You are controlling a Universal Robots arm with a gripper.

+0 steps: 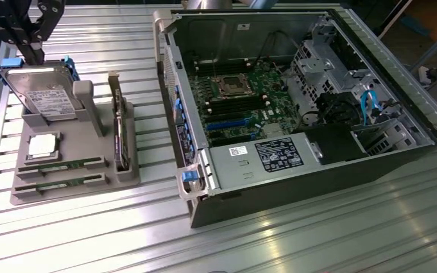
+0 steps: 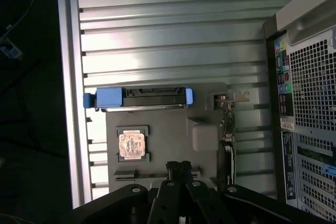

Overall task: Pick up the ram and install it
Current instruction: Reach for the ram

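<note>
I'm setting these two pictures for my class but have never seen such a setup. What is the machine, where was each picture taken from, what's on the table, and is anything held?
The machine is one robot arm; its grasping part, the end effector, is the black piece above the grey holder. One picture comes from a camera off the arm, the other from a camera on its wrist, looking down past the end effector. On the ribbed metal table stands an open computer case. The holder beside it carries a hard drive, a square silver CPU chip, a dark expansion card and two green ram sticks. The end effector is shut with nothing in it; both sticks lie in the holder.
</note>
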